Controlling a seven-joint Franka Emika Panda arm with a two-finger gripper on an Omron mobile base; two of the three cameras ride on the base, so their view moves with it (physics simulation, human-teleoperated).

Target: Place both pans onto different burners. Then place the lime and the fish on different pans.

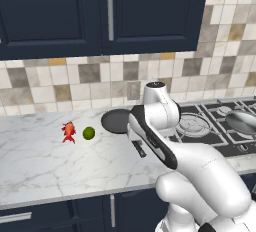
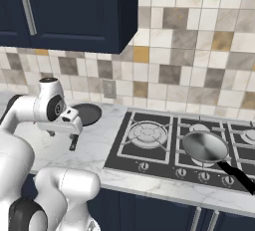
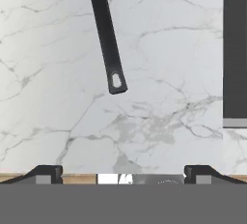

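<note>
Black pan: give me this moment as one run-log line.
black pan: on counter, untouched | grey pan: on burner | claw: open above handle | lime, fish: on counter

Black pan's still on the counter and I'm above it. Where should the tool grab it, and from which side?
Take the black pan by its long straight handle, coming straight down from above. The handle lies flat on the marble counter, bare on both sides, so the open tool can straddle it crosswise, probably nearer the bowl than the hanging-hole end.

Black pan (image 1: 116, 121) – right part hidden behind arm; its handle (image 3: 106, 35) cut off by hand view's top edge. Grey pan (image 1: 242, 121) – cropped at right edge.
</note>
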